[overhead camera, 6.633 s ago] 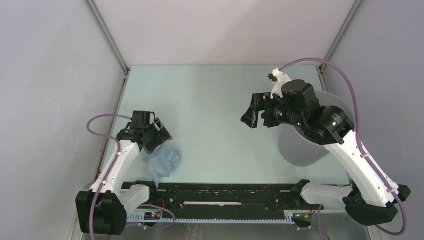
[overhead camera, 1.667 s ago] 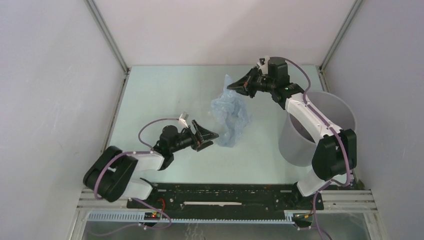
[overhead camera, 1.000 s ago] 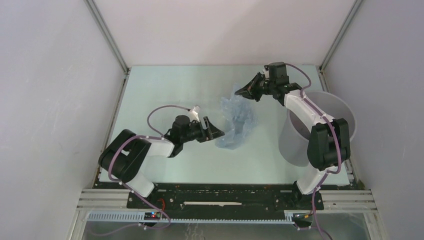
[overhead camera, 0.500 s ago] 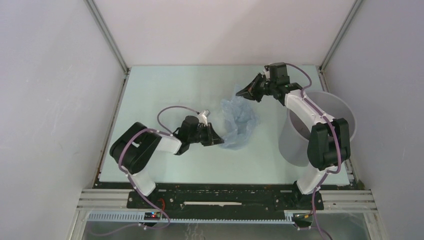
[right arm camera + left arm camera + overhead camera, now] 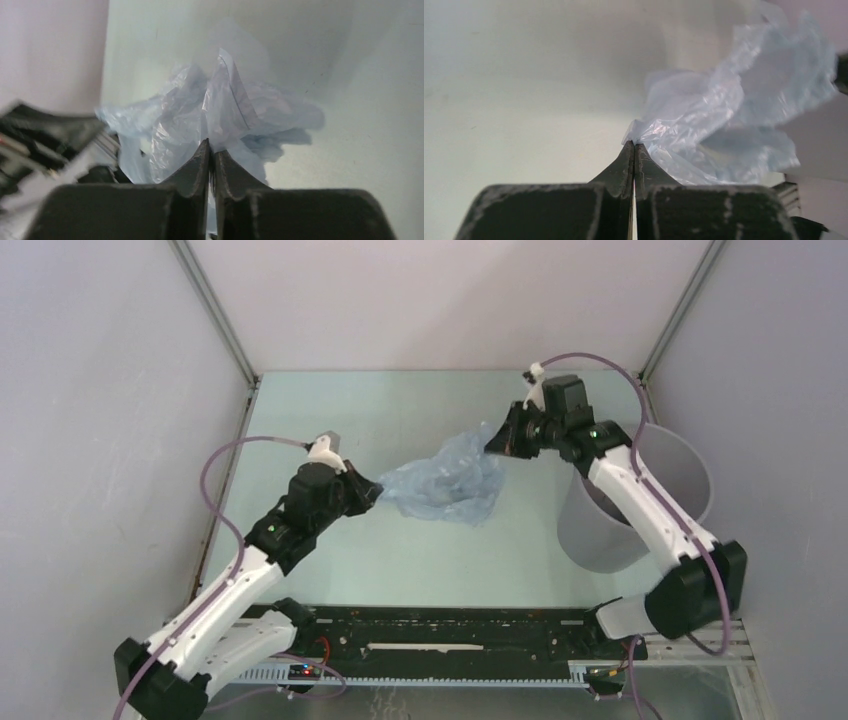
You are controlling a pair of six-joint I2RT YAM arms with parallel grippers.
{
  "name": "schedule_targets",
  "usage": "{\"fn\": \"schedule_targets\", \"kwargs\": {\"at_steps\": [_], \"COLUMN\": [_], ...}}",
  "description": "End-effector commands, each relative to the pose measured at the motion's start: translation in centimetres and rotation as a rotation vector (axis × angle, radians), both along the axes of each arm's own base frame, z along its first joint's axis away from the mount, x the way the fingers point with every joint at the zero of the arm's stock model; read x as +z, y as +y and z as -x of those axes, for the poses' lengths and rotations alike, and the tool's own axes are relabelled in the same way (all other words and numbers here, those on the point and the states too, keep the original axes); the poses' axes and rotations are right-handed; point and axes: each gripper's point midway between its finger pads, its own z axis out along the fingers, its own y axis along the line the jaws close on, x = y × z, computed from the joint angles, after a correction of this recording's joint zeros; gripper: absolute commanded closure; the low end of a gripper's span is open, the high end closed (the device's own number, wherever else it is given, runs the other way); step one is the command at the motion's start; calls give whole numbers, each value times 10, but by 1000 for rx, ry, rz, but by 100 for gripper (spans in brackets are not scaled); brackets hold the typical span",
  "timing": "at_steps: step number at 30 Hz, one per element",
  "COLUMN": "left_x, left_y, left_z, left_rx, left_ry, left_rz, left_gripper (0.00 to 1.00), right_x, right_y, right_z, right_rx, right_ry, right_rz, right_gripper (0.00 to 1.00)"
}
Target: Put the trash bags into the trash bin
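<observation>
Bag [image 5: 445, 480] now stretches across the middle of the top view. Half a second ago my left gripper [image 5: 372, 495] only nosed its lower edge; now it has pinched the left corner and risen, while my right gripper [image 5: 497, 440] grips the upper right tip. I judge the film spread for carrying to the bin [image 5: 600, 540] at right, not yet over it. Left wrist: tips clamped on a twist, wrinkly pale blue folds fanning upper right. Right wrist: tips clenched on a peak, crumpled translucent sheet at centre.
</observation>
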Motion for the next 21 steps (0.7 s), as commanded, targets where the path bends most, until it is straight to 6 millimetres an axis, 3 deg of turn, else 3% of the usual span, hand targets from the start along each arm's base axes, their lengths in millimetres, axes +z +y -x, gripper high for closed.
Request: {"fn": "schedule_targets", "kwargs": {"at_steps": [1,6,11,15,21], "left_x": [-34,-16,-10,-10,-18], "left_y": [46,40,24,21,25], "left_z": [23,25,32,39,46], "left_rx": [98,58,-45,-77,-69], "left_ry": [131,74,33,23,27], "left_rz": [-212,-177,-123,-103,-89], "left_gripper": [100,100,100,100,100], "right_x": [-23,-30,-33,-34,-24], "right_y": [-2,2,-8,-14,-22], "right_z": [54,95,104,102,80], "right_rx": [185,234,184,175,139], "right_ry": [-56,10,82,139,95], "right_rz": [142,68,59,24,38], "right_gripper": [79,51,27,22,20]}}
